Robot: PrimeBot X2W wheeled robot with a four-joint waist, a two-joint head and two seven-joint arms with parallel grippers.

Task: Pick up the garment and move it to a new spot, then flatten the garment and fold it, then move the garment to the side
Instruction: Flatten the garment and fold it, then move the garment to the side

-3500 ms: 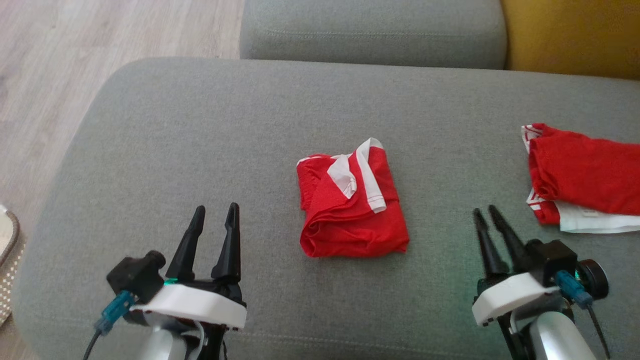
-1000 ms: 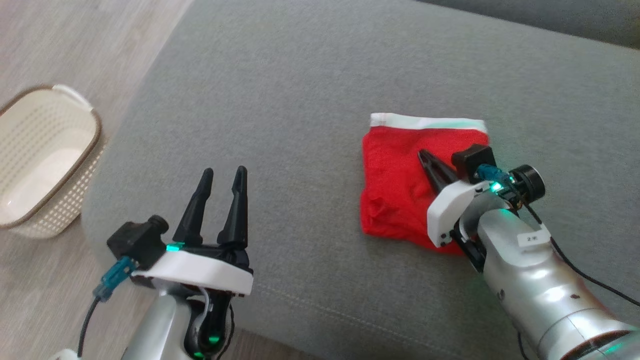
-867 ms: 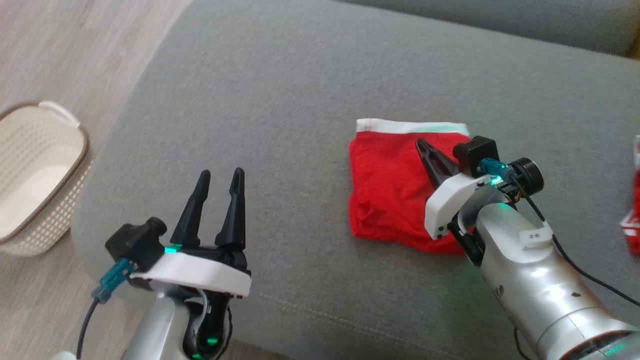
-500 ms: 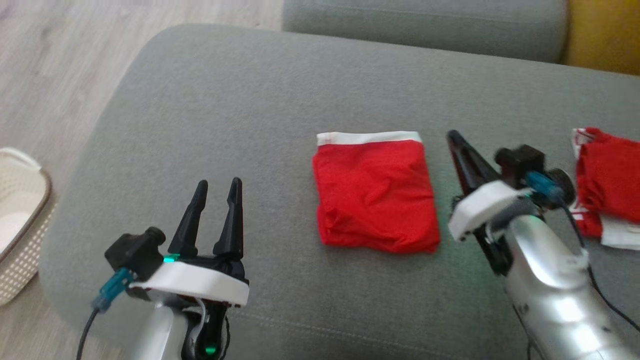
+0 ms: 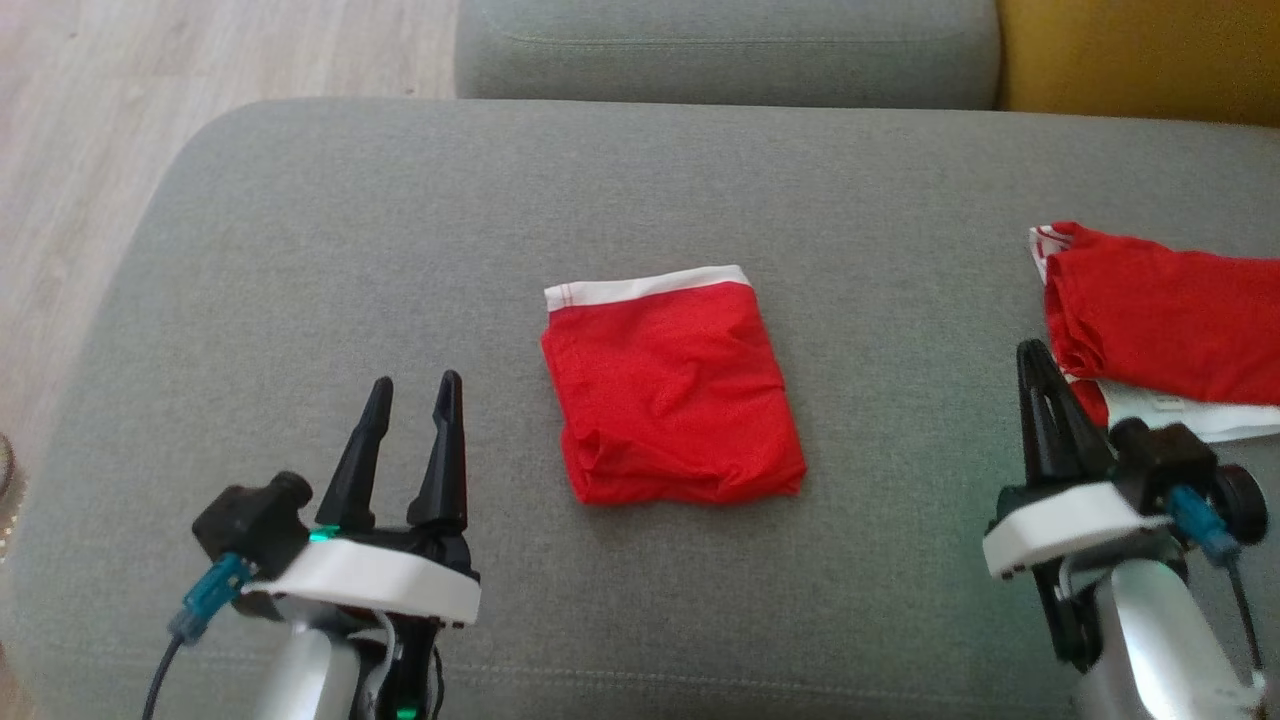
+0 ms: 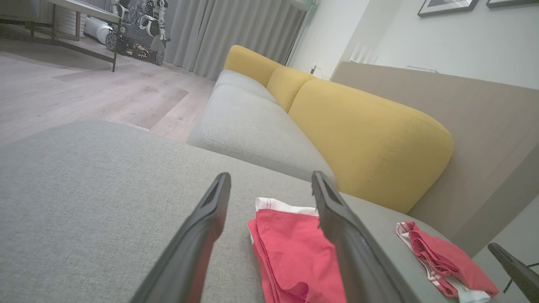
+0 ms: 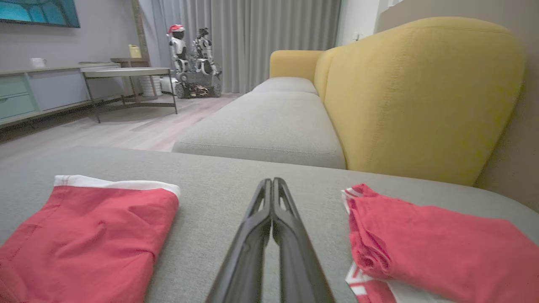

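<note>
The garment (image 5: pixel 670 395) is a red piece folded into a neat square with a white waistband along its far edge, lying flat in the middle of the grey sofa seat (image 5: pixel 300 250). It also appears in the left wrist view as the garment (image 6: pixel 294 248) and in the right wrist view as the garment (image 7: pixel 88 235). My left gripper (image 5: pixel 415 382) stands open and empty to the near left of it, seen too as the left gripper (image 6: pixel 269 176). My right gripper (image 5: pixel 1030 350) is shut on nothing, off to the garment's right, with the right gripper (image 7: pixel 271 181) pointing between two garments.
A second red and white garment (image 5: pixel 1160 320) lies folded at the seat's right edge, close to my right gripper; it is also the second garment (image 7: pixel 429 240). A yellow backrest (image 7: pixel 421 92) rises at the right. Another grey cushion (image 5: pixel 730 50) lies beyond, wooden floor (image 5: pixel 80 130) to the left.
The head camera has swung back to the right. My right gripper, which was just right of the garment a moment ago, has pulled further from it to the lower right. The left gripper has not moved.
</note>
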